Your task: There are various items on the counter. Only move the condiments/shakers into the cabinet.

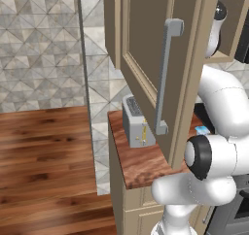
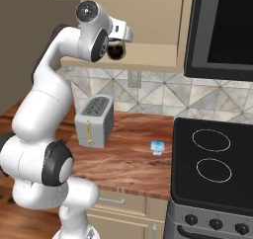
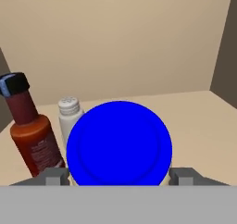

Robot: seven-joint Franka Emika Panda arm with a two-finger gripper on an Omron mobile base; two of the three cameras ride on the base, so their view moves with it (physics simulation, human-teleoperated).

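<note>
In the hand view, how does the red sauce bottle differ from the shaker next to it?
The sauce bottle is dark red-brown with a black cap and a label; the shaker is pale grey with a pale cap. The sauce bottle stands taller and looks wider than the shaker. The blue jar lid hides much of the shaker, and less of the bottle. Both stand upright on the cabinet shelf.

counter [image 2: 133,156]: glossy wood grain | toaster [image 2: 94,120]: brushed metal | jar lid [image 3: 119,144]: smooth matt blue
</note>
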